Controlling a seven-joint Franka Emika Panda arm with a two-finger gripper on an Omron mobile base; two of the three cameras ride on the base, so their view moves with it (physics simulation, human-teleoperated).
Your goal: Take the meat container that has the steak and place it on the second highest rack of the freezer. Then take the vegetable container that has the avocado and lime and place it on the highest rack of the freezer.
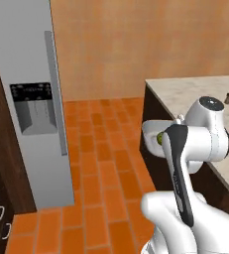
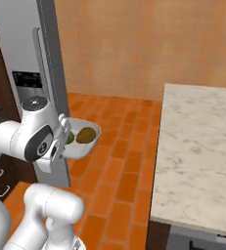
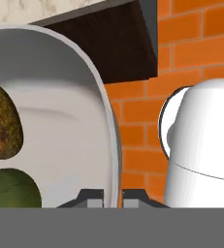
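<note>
grey freezer (image 1: 34, 99) stands shut at the left above the orange brick floor (image 2: 119, 161). white arm folds back, wrist level, gripper (image 3: 112, 196) clamped on the rim of the vegetable container (image 2: 83, 141) held in mid-air, carrying avocado (image 2: 86, 135) and lime (image 2: 69, 138).

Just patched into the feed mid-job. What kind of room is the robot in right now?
A home kitchen, by the look of it: a tall grey fridge-freezer with a door dispenser, a marble-topped counter, and an orange tile floor. The gripper holds a white container of produce.
</note>
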